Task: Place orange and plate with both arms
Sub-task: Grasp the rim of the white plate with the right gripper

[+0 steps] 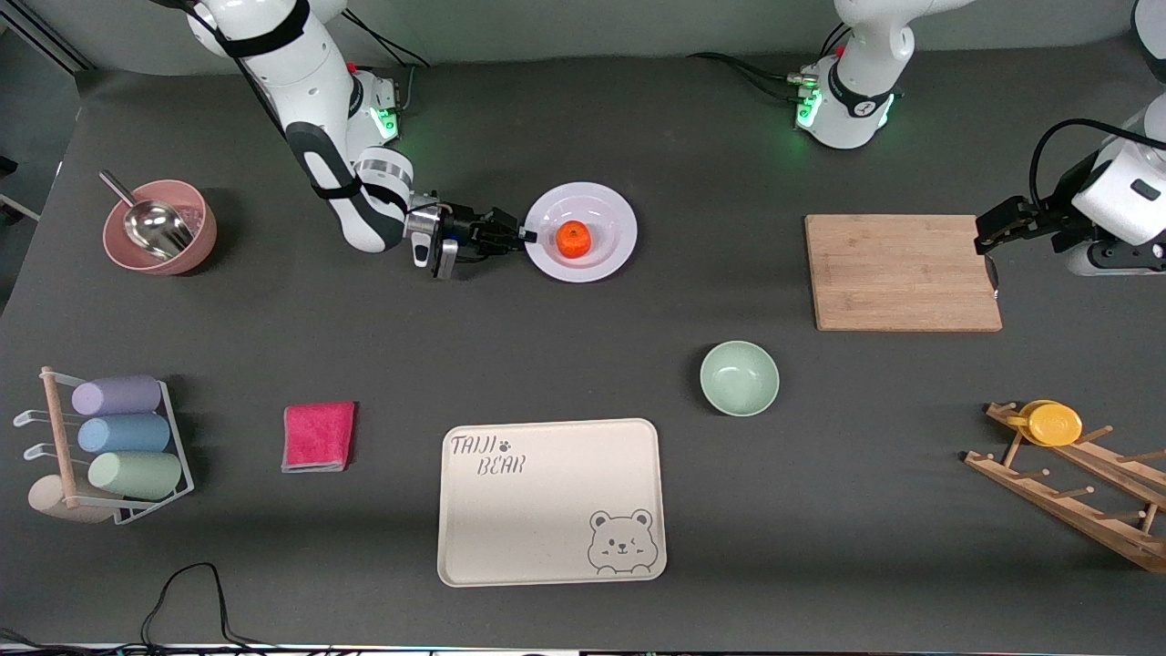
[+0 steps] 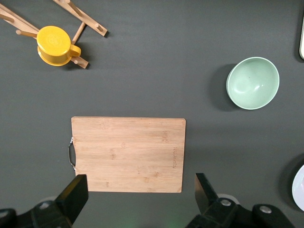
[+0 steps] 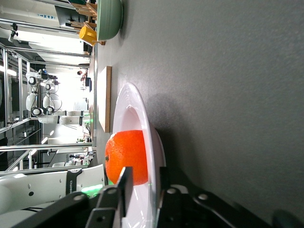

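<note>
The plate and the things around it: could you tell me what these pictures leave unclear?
- Plate: in the right wrist view the right gripper covers its near rim.
- Orange: underside hidden in all views.
- Left gripper: its body is cut off by the left wrist view's edge.

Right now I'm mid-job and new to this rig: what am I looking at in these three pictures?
Two white robot arms work at a dark table. The big picture looks down from across the table; each small one comes from a camera on an arm's wrist. The right gripper is closing on the rim of the plate, which carries the orange. The left gripper hangs open over the wooden cutting board, holding nothing. Nearer the front camera lie a green bowl and a bear tray.
</note>
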Robot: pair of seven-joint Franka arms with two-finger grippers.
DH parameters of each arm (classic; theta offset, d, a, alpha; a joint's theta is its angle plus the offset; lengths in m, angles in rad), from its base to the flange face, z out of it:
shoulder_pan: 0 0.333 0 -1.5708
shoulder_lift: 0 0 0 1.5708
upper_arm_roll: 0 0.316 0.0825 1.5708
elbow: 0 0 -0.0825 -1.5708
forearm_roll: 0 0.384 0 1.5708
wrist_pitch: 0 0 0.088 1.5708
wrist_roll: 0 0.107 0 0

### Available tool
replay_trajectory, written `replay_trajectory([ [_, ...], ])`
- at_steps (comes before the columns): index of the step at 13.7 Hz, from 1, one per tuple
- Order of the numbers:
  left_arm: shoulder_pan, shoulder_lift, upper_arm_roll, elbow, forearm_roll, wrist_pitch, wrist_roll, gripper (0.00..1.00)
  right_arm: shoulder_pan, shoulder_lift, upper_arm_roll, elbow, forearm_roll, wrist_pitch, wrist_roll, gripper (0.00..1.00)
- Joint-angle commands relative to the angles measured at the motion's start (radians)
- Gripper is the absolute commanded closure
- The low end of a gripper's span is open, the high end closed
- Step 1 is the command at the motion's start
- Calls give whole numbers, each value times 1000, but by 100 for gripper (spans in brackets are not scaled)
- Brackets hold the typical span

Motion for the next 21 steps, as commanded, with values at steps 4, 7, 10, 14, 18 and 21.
replay_trajectory([
  [4, -7, -18, 3, -21, 6, 8, -16, 0, 2, 15, 11, 8, 35, -4, -26, 100],
  [7, -7, -21, 3, -21, 6, 1, -18, 0, -8, -1, 11, 8, 35, -18, 11, 100],
  [10, -7, -27, 3, -20, 6, -4, -19, 0, -28, -60, 8, 5, 24, -64, 87, 100],
  [14, -11, -18, 2, -35, 45, -1, -53, 0, -86, -221, 5, -9, -98, -64, 293, 100],
  [18, -42, -1, 2, -44, 49, 11, -91, 0, -171, -368, -3, -10, -277, -85, 504, 100],
  [21, -44, -1, 2, -46, 49, 2, -94, 0, -196, -442, -46, -16, -359, -151, 592, 100],
])
